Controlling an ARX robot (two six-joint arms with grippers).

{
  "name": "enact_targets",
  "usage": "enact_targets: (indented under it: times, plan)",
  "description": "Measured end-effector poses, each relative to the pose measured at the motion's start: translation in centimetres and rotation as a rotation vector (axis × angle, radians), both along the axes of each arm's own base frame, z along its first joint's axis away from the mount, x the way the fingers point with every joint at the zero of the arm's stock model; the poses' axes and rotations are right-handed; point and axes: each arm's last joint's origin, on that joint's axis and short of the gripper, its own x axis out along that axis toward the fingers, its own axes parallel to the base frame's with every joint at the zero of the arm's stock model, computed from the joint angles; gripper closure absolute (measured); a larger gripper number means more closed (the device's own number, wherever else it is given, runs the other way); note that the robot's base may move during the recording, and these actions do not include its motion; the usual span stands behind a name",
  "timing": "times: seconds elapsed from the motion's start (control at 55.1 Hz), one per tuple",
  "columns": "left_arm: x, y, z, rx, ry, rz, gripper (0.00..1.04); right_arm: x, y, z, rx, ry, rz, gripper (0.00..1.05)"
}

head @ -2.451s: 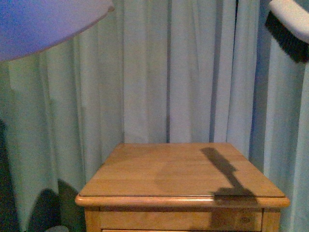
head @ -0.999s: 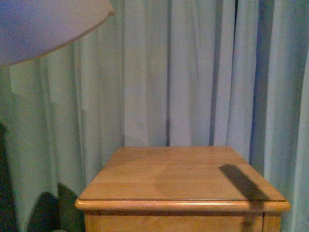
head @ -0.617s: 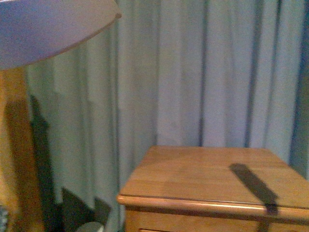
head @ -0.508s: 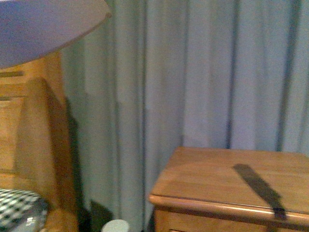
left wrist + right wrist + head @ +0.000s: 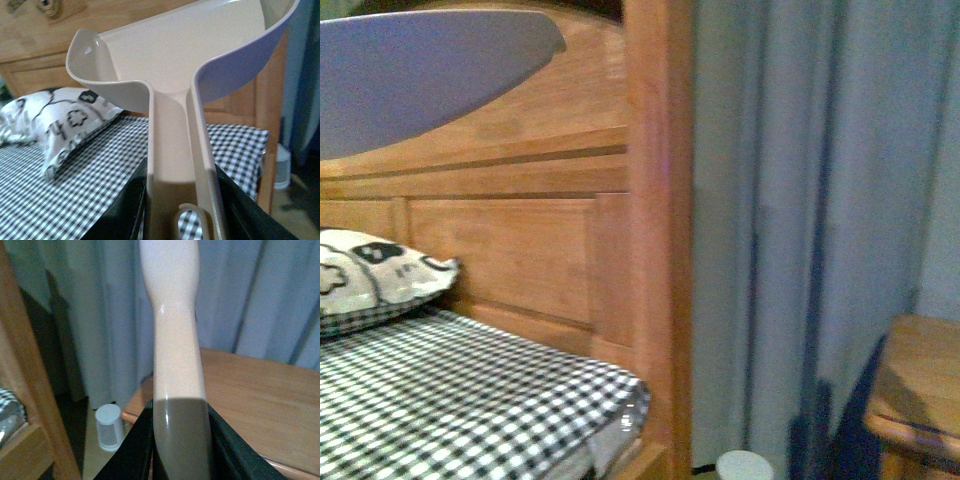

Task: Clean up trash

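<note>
My left gripper is shut on the handle of a beige and lilac dustpan, held up over the bed; its underside shows at the top left of the front view. My right gripper is shut on the cream handle of the brush; the bristles are out of view. The white tissue wad is not in view. The dustpan's tray looks empty.
A bed with a black-and-white checked cover and a wooden headboard fills the left. A white pillow with black doodles lies against it. A wooden nightstand stands at the right, a small white cylinder on the floor between. Grey curtains hang behind.
The front view has swung left: the nightstand slid from the middle to the right edge, and the headboard, bed and pillow came into view. The brush left the front view earlier.
</note>
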Motion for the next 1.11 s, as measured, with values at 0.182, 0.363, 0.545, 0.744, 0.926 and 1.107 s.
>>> enact_targets:
  times: [0.182,0.363,0.545,0.744,0.926,1.107]
  plan:
    - [0.00,0.00,0.00,0.000,0.000,-0.002,0.76,0.00,-0.01,-0.04,0.000,0.001,-0.004,0.83]
    - [0.01,-0.01,-0.01,-0.001,0.001,-0.004,0.76,0.01,-0.02,-0.05,0.000,0.001,-0.005,0.83]
    - [0.00,-0.01,-0.01,-0.001,0.001,-0.003,0.76,0.01,-0.01,-0.06,-0.001,0.001,-0.001,0.83]
    - [-0.07,0.09,0.05,-0.002,-0.003,0.019,0.76,0.08,0.12,-0.12,-0.003,0.005,0.020,0.83]
    - [-0.05,-0.02,0.03,-0.002,-0.001,-0.009,0.76,0.07,0.04,-0.12,-0.002,0.005,0.002,0.83]
    - [-0.04,-0.02,0.01,-0.002,-0.001,-0.003,0.76,0.04,0.01,-0.09,-0.001,0.003,-0.002,0.83]
